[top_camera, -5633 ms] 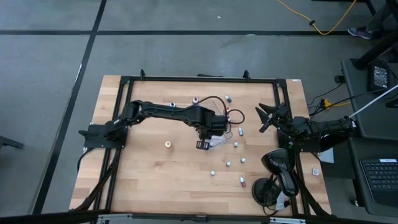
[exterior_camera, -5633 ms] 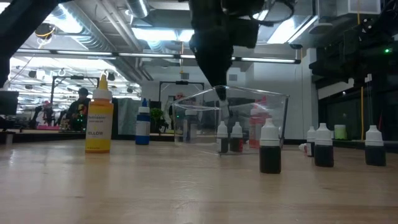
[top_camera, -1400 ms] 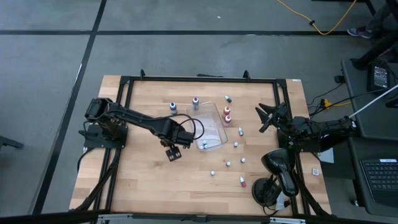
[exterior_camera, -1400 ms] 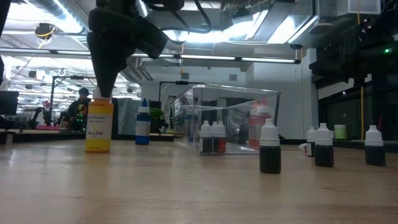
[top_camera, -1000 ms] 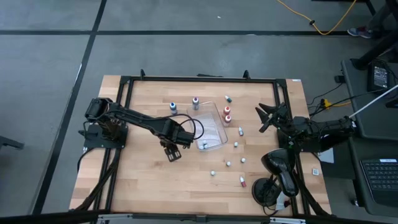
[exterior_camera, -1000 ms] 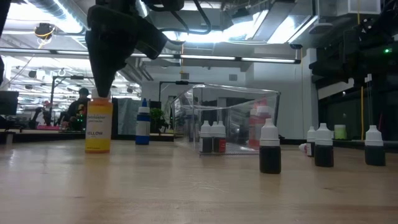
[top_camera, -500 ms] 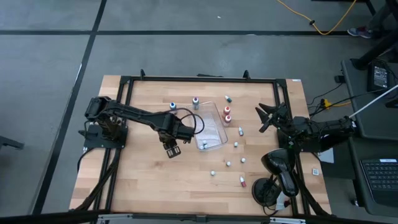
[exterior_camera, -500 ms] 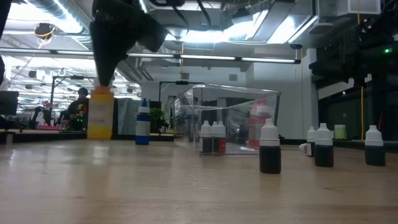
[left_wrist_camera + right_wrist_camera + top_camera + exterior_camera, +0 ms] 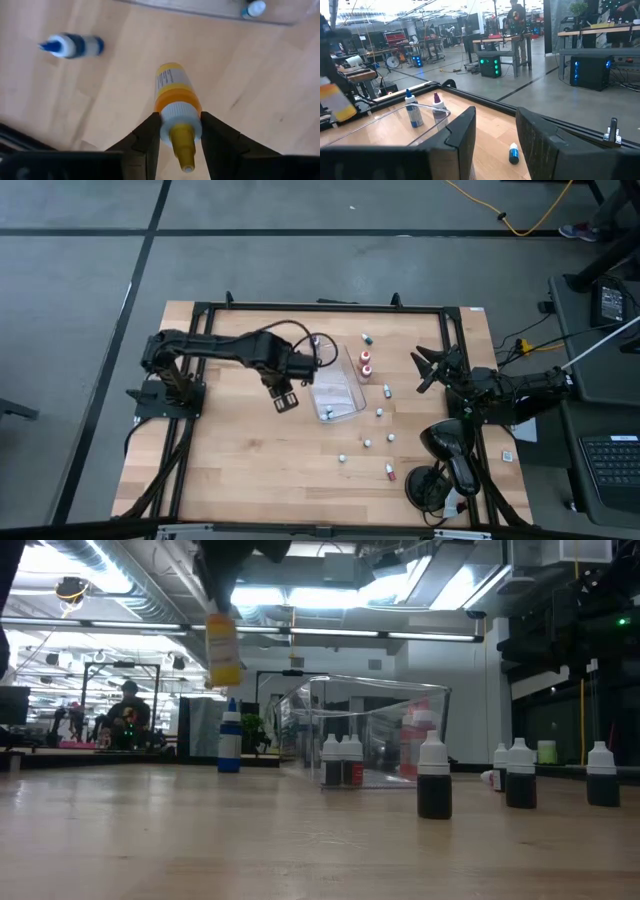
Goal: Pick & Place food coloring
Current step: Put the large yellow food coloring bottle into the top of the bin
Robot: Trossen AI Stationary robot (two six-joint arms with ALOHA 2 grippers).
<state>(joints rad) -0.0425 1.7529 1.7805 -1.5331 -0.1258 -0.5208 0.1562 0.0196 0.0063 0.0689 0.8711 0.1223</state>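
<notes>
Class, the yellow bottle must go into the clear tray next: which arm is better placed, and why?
The left. Its pincer already grips the yellow bottle in the air beside the clear tray. The right pincer waits empty at the table's right edge.

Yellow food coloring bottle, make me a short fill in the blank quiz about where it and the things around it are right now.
1. The left gripper pinches the yellow bottle at its ____.
2. In the low view the yellow bottle hangs ____ the table.
3. The clear tray holds two dark bottles with ____ caps.
4. The right gripper holds ____.

Missing words: cap; above; white; nothing
</notes>
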